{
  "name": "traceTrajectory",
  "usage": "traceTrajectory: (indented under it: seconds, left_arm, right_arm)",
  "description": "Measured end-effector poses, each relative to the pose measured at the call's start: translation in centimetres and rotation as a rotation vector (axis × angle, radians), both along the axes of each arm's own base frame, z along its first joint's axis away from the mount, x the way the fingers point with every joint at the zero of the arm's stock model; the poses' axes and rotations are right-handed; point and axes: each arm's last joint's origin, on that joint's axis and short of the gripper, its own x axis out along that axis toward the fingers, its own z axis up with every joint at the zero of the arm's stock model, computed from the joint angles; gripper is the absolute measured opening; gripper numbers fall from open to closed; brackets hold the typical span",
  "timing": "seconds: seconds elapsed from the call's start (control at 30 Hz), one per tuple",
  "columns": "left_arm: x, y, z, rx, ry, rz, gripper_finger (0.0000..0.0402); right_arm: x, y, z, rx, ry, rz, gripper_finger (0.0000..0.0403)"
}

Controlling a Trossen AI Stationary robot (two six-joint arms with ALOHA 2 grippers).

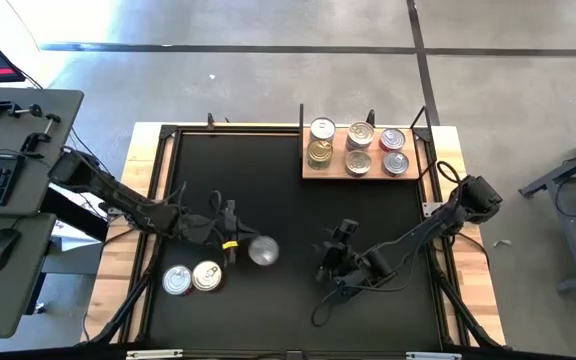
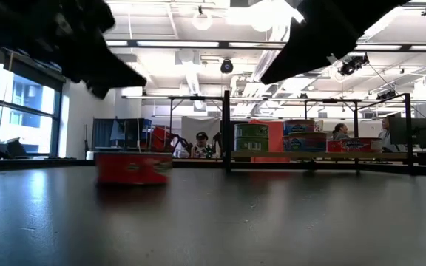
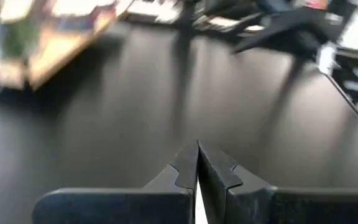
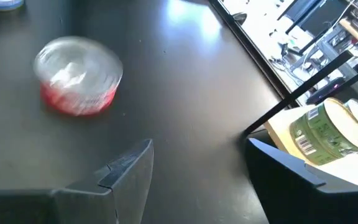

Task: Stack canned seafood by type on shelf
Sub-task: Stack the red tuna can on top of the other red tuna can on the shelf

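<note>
**Left pincer empty beside loose tin; shelf half stocked**

Left pincer [image 1: 230, 228] is pressed together on nothing, just beside a red-sided tin [image 1: 263, 251] on the counter [image 1: 268, 190]. Right pincer [image 1: 338, 250] stands apart, waiting. Six tins occupy the shelf [image 1: 313, 172]; three more tins [image 1: 190, 278] await sorting.
</note>
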Motion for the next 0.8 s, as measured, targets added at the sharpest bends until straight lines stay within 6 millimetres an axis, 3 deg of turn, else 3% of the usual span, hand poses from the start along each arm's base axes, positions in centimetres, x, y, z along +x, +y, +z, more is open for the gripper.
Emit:
traceTrajectory:
  seconds: [0.13, 0.27, 0.53, 0.8]
  left_arm:
    - [0.4, -1.1, 0.4, 0.180, -0.078, -0.126, 0.0021]
    - [0.9, -1.6, -1.5, 0.215, 0.015, -0.234, 0.0067]
    - [6.0, -4.4, -3.0, 0.251, 0.171, -0.491, 0.0146]
    - [9.9, -5.8, -4.5, 0.551, 0.441, -0.587, 0.0151]
  right_arm:
    - [0.4, -0.2, -0.5, 0.033, -0.022, -0.031, 0.0245]
    - [1.1, -0.2, -1.5, 0.055, 0.004, -0.010, 0.0245]
    - [2.8, -1.1, -4.7, 0.226, 0.167, 0.065, 0.0245]
    - [4.8, -2.6, -7.6, 0.390, 0.217, 0.086, 0.0245]
